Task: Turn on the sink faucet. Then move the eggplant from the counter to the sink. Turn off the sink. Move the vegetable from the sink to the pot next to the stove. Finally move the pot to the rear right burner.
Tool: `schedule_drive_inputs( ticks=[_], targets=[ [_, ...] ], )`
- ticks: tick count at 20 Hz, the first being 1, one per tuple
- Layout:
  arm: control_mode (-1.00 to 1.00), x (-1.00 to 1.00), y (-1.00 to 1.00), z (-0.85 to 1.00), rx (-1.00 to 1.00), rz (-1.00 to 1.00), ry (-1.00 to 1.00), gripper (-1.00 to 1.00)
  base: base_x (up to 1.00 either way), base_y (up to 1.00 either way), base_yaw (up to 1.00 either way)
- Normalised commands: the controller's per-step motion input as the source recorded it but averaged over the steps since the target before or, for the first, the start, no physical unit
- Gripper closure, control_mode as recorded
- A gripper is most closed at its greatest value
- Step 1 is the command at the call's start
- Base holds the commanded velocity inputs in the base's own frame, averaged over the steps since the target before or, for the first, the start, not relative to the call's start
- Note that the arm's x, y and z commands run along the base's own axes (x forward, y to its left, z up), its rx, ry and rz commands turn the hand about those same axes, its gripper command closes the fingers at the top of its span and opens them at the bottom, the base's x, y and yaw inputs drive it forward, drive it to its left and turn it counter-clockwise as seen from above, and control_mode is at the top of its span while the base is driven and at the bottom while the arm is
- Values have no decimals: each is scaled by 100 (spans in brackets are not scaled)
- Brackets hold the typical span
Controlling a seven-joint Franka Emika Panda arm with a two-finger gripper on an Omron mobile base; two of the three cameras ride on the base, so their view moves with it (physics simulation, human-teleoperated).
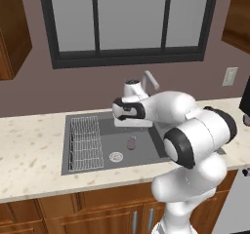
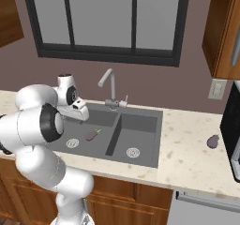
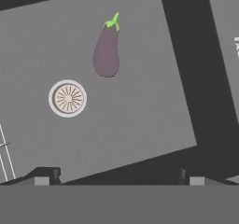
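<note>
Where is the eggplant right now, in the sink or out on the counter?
In the sink: the eggplant lies on the left basin floor beside the drain.

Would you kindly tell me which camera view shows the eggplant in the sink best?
The hand view: the eggplant is large, unobstructed, green stem clear. The right base view shows it small beside the drain; the left base view shows a small purple shape.

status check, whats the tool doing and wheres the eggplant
Tool open, empty, above the left sink basin. Eggplant lying on the basin floor beside the drain, apart from the tool. Nothing between them.
</note>
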Motion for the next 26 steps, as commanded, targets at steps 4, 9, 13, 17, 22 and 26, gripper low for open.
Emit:
schedule_drive_inputs(
  ticks=[4, 9, 13, 17, 22, 26],
  targets=[
    [-100, 45, -13, -56, 0, -5, 8, -100, 0, 0, 0],
    [-100, 46, -11, -49, 0, -6, 5, -100, 0, 0, 0],
    [-100, 45, -9, -45, 0, -7, 3, -100, 0, 0, 0],
    [-100, 41, -8, -44, 0, -7, 1, -100, 0, 0, 0],
    [-100, 30, -3, -41, 0, -6, 0, -100, 0, 0, 0],
    [-100, 29, -1, -37, 0, -6, 0, -100, 0, 0, 0]
  ],
)
